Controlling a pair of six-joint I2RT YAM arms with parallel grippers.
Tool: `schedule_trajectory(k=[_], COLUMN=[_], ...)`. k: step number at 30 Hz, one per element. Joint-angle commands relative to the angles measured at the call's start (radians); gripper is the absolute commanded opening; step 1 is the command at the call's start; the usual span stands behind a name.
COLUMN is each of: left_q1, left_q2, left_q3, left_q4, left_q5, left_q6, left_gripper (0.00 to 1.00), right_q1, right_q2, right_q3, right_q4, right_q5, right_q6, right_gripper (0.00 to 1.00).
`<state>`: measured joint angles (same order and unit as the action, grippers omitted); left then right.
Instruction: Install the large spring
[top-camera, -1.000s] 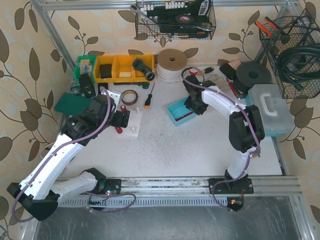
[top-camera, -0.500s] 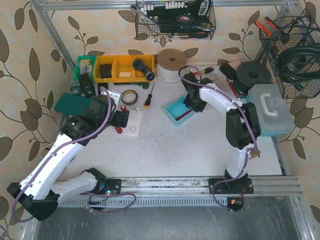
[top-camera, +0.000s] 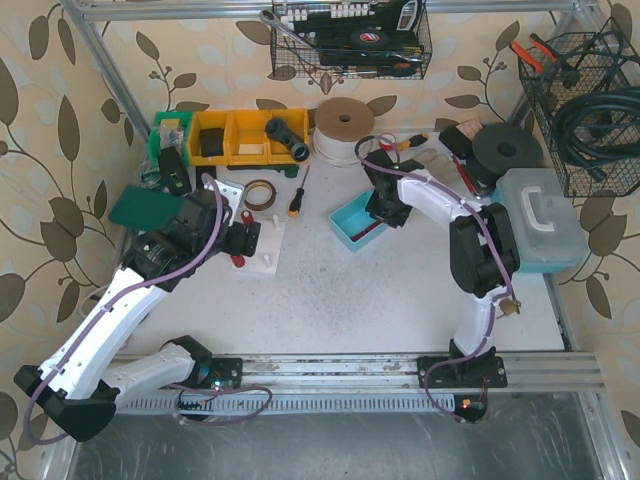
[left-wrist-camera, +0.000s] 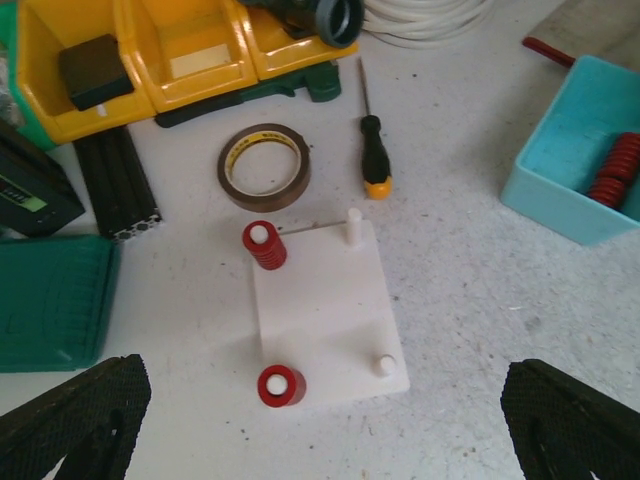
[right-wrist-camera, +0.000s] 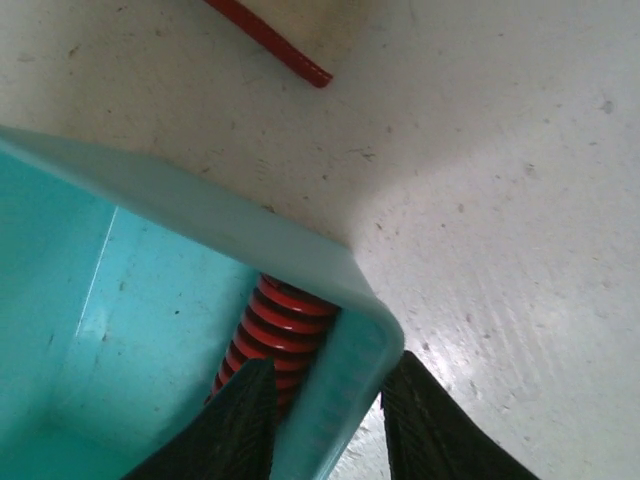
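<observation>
The large spring (right-wrist-camera: 285, 332), a red coil of close, glossy turns, lay in the corner of the teal bin (right-wrist-camera: 120, 330). The bin was smooth moulded plastic with a rounded rim. In the left wrist view at least one more red coil showed inside it.

The right gripper (right-wrist-camera: 330, 362) straddled that corner wall, with one black finger inside just beside the spring and the other outside over the table (right-wrist-camera: 520, 200). Its jaws stood a narrow way apart. I could not tell whether they pinched the wall or merely flanked it.

Well apart from the bin sat the white board (left-wrist-camera: 325, 310), flat and square with four upright pegs. Two pegs carried short red springs and two stood bare.

The left gripper (left-wrist-camera: 320, 402) hung above the board, its textured black fingers spread wide and holding nothing.

Beyond the board lay a brown tape roll (left-wrist-camera: 264, 165) and a screwdriver (left-wrist-camera: 373, 150) with a black and orange handle. The yellow print inside the roll was too small to read. The table was white and speckled with grit.
</observation>
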<state>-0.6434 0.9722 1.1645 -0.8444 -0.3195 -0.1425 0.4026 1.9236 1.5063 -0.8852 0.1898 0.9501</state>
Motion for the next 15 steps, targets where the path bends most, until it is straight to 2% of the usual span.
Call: schedule_trajectory(k=[1, 7, 15], left_q1=[-0.008, -0.007, -0.007], left_q2=[-0.008, -0.006, -0.007], left_q3=[0.002, 0.009, 0.011], left_q4=[0.019, 0.010, 0.008], left_q5=[0.113, 0.111, 0.117], left_q6=[-0.011, -0.027, -0.035], left_gripper=[0.98, 0.97, 0.97], right_q1=[0.001, -0.011, -0.028], right_q2=[0.052, 0.053, 0.074], right_q3=[0.003, -0.017, 0.031], right_q4=[0.070, 0.049, 0.021], right_q5=[-0.018, -0.001, 0.005], right_q6=[-0.057, -0.156, -0.355], right_gripper=[0.30, 0.15, 0.08])
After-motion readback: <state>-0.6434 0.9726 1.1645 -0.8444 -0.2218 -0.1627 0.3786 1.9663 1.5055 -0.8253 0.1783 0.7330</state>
